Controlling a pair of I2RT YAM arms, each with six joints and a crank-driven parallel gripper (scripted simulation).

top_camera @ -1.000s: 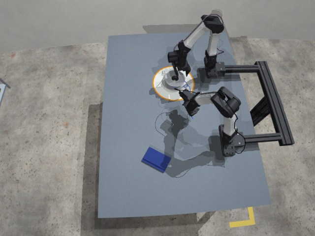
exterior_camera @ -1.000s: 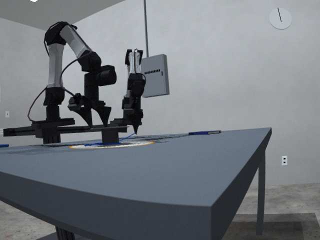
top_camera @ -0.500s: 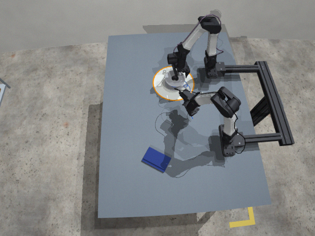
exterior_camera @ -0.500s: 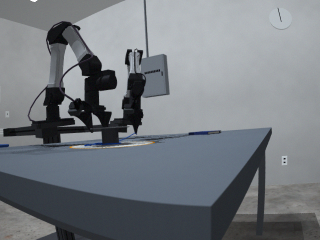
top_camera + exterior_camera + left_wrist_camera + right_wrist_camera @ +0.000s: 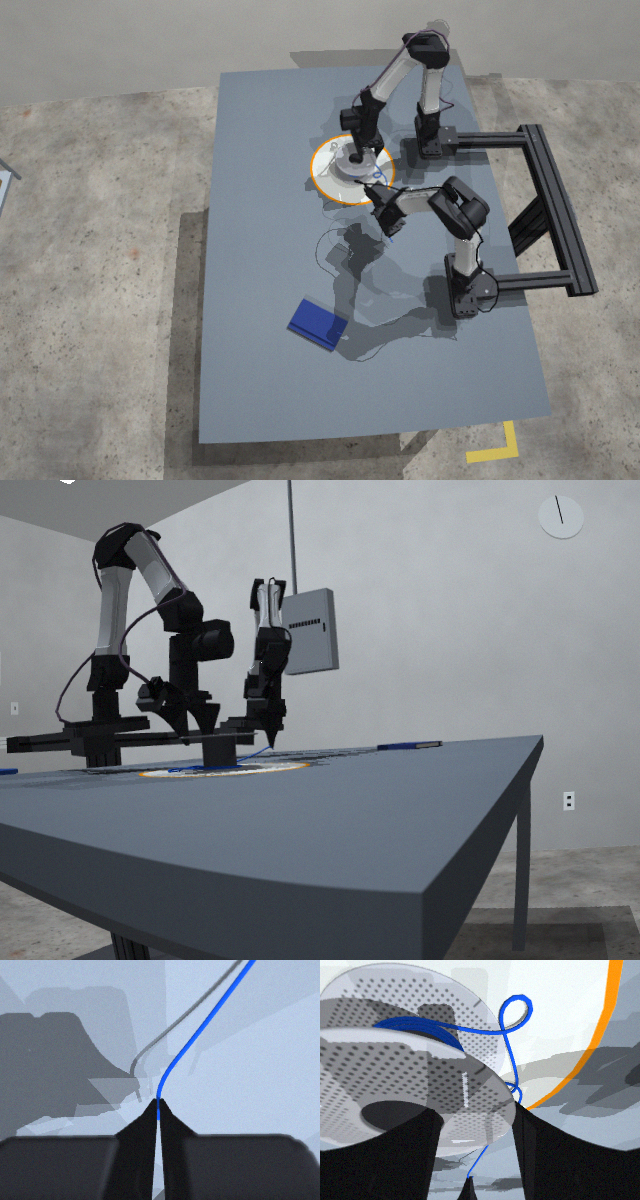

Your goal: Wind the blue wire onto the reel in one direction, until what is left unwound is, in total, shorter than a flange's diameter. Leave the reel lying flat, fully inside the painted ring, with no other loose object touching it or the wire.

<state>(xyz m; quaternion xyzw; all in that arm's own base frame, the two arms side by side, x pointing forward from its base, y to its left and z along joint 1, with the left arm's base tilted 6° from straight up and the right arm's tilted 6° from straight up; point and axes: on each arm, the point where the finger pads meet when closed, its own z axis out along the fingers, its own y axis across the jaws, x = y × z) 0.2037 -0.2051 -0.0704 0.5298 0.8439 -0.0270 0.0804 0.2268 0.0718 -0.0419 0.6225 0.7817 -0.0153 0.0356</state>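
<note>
The clear-flanged reel [image 5: 345,166] [image 5: 219,753] [image 5: 350,1075] lies flat inside the painted ring [image 5: 311,167] [image 5: 147,775] [image 5: 608,1010]. Blue wire [image 5: 377,175] [image 5: 253,754] [image 5: 215,1016] [image 5: 513,1062] wraps its hub, leaves it with a small loop and runs to my left gripper [image 5: 391,235] [image 5: 271,744] [image 5: 158,1101] [image 5: 469,1176], shut on the wire beside the ring. My right gripper [image 5: 367,156] [image 5: 198,738] [image 5: 476,1103] straddles the top flange, one fingertip at the centre hole, the other at the rim. It looks shut on the reel; the contact is partly hidden.
A blue book-like box [image 5: 317,322] [image 5: 408,746] lies on the table [image 5: 258,258] well away from the ring. Another blue object [image 5: 7,771] shows at the left edge of the exterior view. Both arms reach in from the frame side, close together.
</note>
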